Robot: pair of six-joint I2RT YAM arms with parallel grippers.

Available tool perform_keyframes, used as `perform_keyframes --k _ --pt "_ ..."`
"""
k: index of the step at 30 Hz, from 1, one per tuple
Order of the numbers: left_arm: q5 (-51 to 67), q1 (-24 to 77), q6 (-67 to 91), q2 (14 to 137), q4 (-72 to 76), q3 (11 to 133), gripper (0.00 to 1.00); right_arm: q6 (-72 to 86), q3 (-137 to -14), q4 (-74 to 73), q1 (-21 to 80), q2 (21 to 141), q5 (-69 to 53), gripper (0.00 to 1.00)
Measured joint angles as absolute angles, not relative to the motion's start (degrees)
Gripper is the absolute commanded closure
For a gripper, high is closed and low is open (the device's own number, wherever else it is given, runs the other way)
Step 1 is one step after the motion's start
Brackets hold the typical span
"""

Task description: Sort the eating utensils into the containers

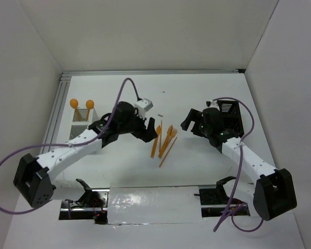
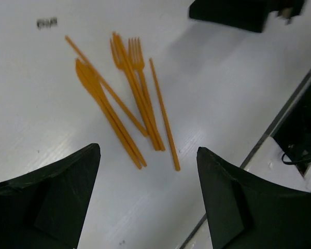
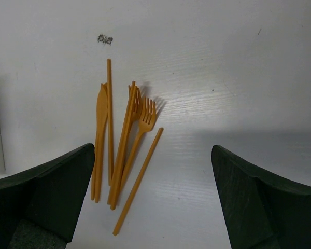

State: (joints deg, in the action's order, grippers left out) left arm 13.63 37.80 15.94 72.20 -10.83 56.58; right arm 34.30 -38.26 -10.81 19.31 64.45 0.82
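Observation:
Several orange utensils (image 1: 165, 140) lie in a loose bundle at the table's middle: two forks, knives and plain sticks. They show in the left wrist view (image 2: 125, 98) and the right wrist view (image 3: 122, 150). Two orange round-bowled spoons (image 1: 82, 104) stand in the white caddy (image 1: 81, 124) at the left. The black caddy (image 1: 231, 116) stands at the right, partly behind the right arm. My left gripper (image 1: 151, 129) (image 2: 147, 155) is open and empty just left of the bundle. My right gripper (image 1: 189, 120) (image 3: 153, 150) is open and empty just right of it, above the table.
A small dark speck (image 1: 159, 114) lies on the table behind the bundle. A metal rail (image 1: 59, 104) runs along the left edge. A shiny taped strip (image 1: 155, 199) lies at the near edge between the arm bases. White walls close in the left, right and back.

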Motion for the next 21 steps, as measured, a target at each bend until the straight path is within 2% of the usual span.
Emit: perform_keyframes --k 2,10,21 --pt "9.1 40.7 18.9 76.3 -13.4 58.2 0.23 34.9 -37.2 -10.8 19.4 63.0 1.1 0.0" --pt "-5.0 46.9 27.5 94.0 -24.0 68.4 0.25 36.0 -34.2 -11.8 20.0 59.1 1.7 0.0" --pt "-10.0 48.4 30.3 107.3 -28.5 73.2 0.35 36.2 -32.9 -13.6 20.1 53.7 2.9 0.0"
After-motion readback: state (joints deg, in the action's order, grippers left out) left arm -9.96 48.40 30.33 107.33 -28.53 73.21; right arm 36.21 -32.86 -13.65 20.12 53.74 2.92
